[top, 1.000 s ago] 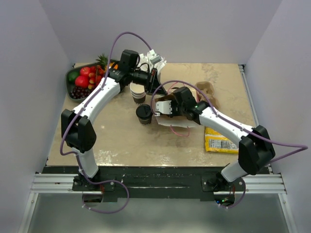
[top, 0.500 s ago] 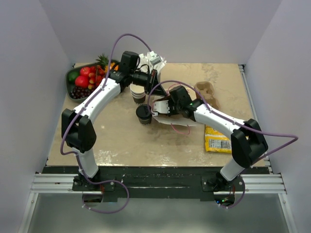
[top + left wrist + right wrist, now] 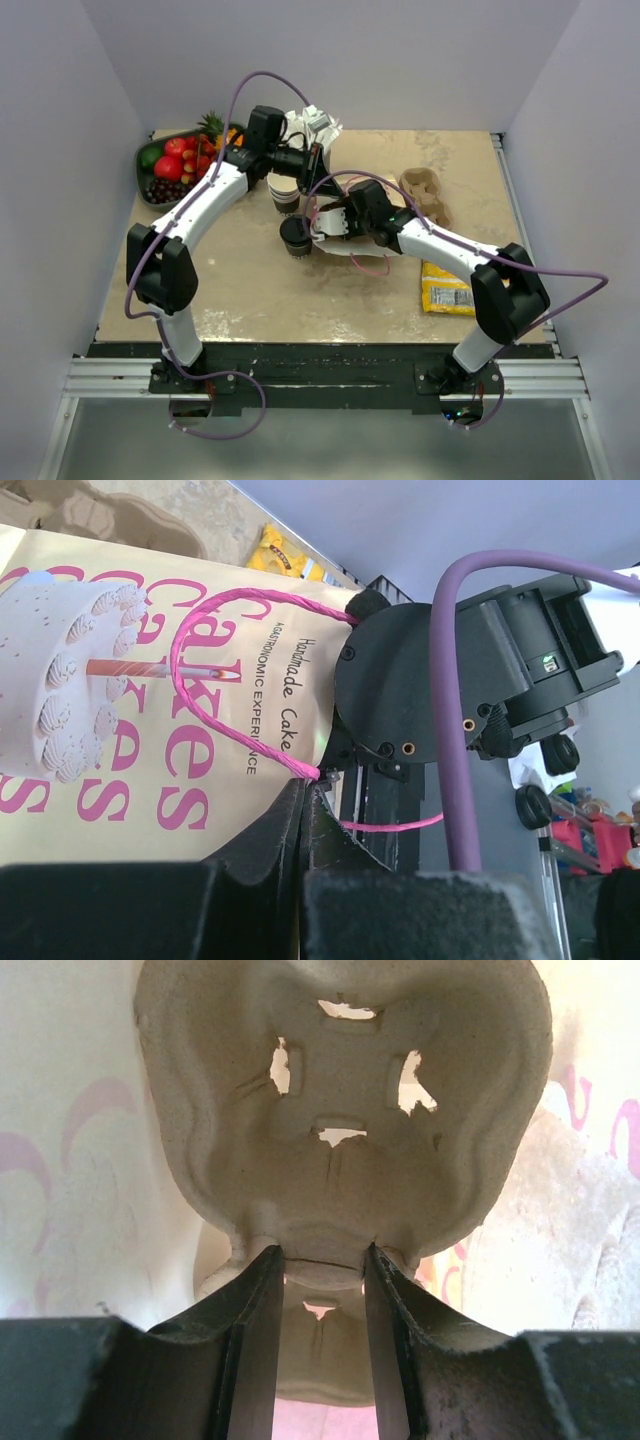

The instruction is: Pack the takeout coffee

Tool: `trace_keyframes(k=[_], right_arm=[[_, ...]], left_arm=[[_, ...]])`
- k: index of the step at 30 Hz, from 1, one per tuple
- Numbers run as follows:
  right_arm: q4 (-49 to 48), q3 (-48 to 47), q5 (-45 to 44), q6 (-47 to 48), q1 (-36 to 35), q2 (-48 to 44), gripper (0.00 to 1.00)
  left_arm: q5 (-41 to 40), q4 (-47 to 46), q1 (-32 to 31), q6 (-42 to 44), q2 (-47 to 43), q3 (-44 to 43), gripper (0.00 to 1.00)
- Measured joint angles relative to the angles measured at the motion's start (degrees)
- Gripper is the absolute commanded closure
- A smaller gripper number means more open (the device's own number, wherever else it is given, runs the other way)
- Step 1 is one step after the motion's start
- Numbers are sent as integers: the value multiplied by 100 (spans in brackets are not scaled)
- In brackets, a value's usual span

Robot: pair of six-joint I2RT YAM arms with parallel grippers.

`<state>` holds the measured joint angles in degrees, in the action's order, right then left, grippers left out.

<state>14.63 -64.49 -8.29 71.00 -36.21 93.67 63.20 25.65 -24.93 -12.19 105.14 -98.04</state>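
Note:
The takeout coffee point(image 3: 295, 234), a dark cup with a black lid, stands upright on the table just left of the bag's mouth. The cream paper bag point(image 3: 352, 248) with pink "Cakes" lettering point(image 3: 120, 750) stands upright. My left gripper point(image 3: 305, 790) is shut on the bag's rim, where the pink cord handle point(image 3: 215, 600) meets it, and reaches in from the back point(image 3: 316, 162). My right gripper point(image 3: 322, 1260) is shut on the middle ridge of a pulp cup carrier point(image 3: 340, 1080). It is inside the bag, whose lit walls surround it, close beside the coffee point(image 3: 330, 218).
A stack of lidless cups point(image 3: 284, 192) stands behind the coffee. A bowl of fruit point(image 3: 168, 166) fills the back left corner and a holder of white straws point(image 3: 313, 122) sits at the back. Another pulp carrier point(image 3: 425, 192) and a yellow snack packet point(image 3: 446, 286) lie to the right.
My right arm has pushed left, carrying the cup carrier deeper into the bag and nearer the coffee. The left arm has kept still on the bag.

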Motion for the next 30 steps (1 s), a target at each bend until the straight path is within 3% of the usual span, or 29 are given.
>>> trace_keyframes(k=[12, 28, 30], right_arm=[[-761, 525, -157, 227, 0, -334, 100], [-682, 321, -72, 739, 2, 72, 100], [-627, 232, -55, 750, 2, 129, 93]], left_arm=[[332, -754, 179, -933, 164, 55, 100], [437, -881, 192, -1126, 236, 232, 100], [435, -883, 192, -1123, 236, 232, 100]])
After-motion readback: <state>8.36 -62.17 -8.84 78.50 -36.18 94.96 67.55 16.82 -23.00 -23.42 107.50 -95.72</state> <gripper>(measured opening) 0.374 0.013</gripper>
